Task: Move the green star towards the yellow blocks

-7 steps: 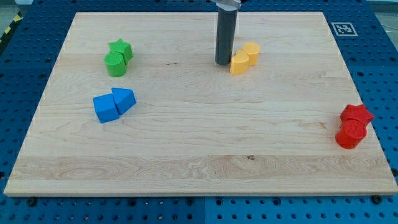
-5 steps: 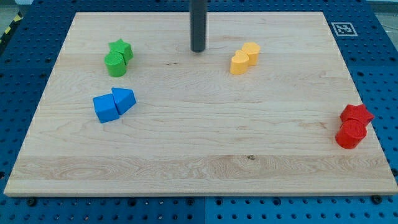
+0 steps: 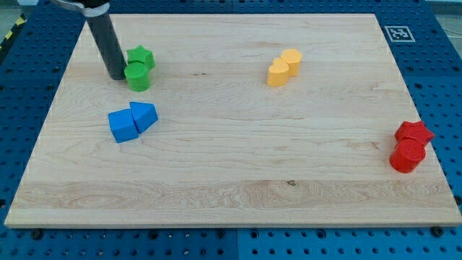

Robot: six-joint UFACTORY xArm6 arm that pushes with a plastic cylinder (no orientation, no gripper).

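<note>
The green star (image 3: pixel 142 56) sits at the board's upper left, touching a green cylinder (image 3: pixel 136 76) just below it. My tip (image 3: pixel 116 76) rests on the board right at the cylinder's left side, a little left of and below the star. Two yellow blocks (image 3: pixel 284 67) sit together at the upper middle right, far to the right of the star.
Two blue blocks (image 3: pixel 132 120) lie together below the green pair. A red star (image 3: pixel 414 133) and a red cylinder (image 3: pixel 406 156) sit at the right edge. The wooden board (image 3: pixel 231 180) lies on a blue perforated table. A marker tag (image 3: pixel 397 32) is at the top right corner.
My tip has swept left, from beside the yellow blocks, across the top of the board, to the left side of the green cylinder. The cylinder has been nudged slightly to the right; no other block has visibly moved.
</note>
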